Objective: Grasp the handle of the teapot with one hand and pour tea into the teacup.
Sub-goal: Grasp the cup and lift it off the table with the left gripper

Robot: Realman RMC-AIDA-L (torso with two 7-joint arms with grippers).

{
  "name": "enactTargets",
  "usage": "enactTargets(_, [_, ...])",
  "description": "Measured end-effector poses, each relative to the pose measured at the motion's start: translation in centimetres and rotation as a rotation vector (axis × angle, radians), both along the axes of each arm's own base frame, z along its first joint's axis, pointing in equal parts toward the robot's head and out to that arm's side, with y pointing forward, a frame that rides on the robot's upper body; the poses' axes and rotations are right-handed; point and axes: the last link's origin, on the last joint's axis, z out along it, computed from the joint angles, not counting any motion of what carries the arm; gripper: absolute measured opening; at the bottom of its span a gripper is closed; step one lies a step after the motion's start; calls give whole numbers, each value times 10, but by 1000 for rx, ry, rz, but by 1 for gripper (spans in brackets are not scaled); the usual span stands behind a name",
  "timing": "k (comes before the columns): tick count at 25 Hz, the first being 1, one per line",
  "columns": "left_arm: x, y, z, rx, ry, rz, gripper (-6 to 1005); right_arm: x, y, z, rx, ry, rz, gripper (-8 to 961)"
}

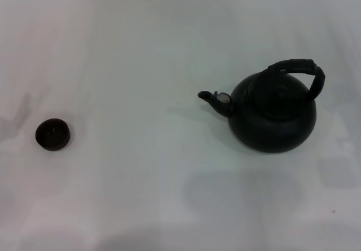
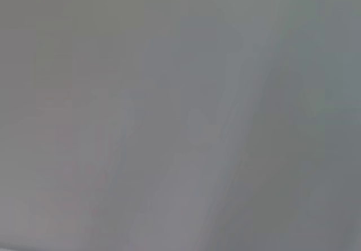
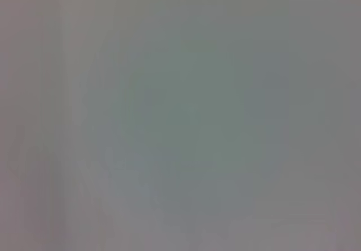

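Observation:
A large round matte-black teapot (image 1: 272,115) stands upright on the white table (image 1: 141,53) at the right. Its short spout (image 1: 214,100) with a small silvery disc at its base points left. Its thick black ribbed bail handle (image 1: 302,69) arches over the top, leaning toward the far right. A tiny round dark brown teacup (image 1: 53,134) sits at the left, far from the teapot. Neither gripper shows in the head view. Both wrist views show only blank grey surface.
The white table fills the head view, with its far edge along the top. Faint shadows lie at the left edge and near the bottom centre.

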Motion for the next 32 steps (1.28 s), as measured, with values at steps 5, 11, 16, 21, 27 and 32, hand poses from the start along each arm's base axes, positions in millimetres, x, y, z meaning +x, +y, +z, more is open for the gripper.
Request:
enactTargets(5, [-2, 3, 2, 4, 9, 11, 766, -2, 3, -1, -3, 2, 5, 760])
enactTargets(11, [-3, 4, 5, 7, 15, 14, 767, -2, 4, -2, -5, 3, 5, 759])
enactTargets(16, [-2, 6, 5, 7, 15, 12, 766, -2, 4, -2, -6, 7, -1, 760])
enactTargets(21, [-3, 8, 5, -12, -12, 25, 763, 0, 8, -5, -19, 6, -18, 759])
enactTargets(27, [-9, 39, 28, -261, -42, 179, 759, -4, 21, -4, -27, -3, -7, 759])
enactTargets(32, [13, 67, 52, -444, -71, 279, 755, -5, 28, -5, -35, -10, -12, 760])
